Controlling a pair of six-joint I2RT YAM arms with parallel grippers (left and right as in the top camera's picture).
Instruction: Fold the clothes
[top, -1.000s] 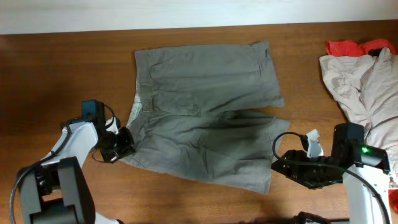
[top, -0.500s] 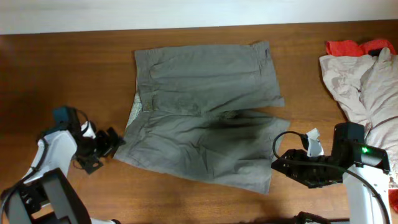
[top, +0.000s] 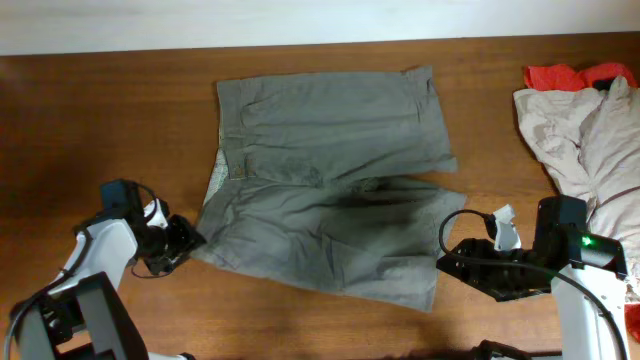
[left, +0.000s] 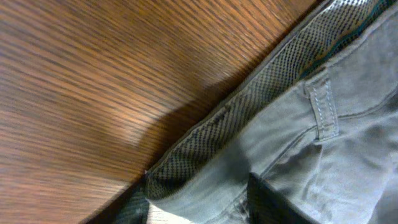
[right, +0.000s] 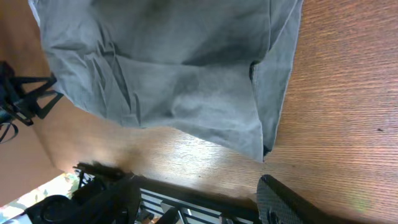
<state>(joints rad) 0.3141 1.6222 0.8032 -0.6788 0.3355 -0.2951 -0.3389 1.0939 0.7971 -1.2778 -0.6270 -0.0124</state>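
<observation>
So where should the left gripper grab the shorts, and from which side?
Probably the waistband corner of the shorts, coming in low from the left, where the left gripper sits: that thick edge lies exposed there, mesh lining showing.

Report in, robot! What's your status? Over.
Left hand open at the waistband edge of the shorts. Right hand open, just off the hem. Shorts spread out, not folded yet. Beige garment and red cloth lie aside, right.

Wooden table (top: 100, 110) under flat grey-olive shorts (top: 330, 200), beige garment (top: 590, 140), red cloth (top: 560, 76)
</observation>
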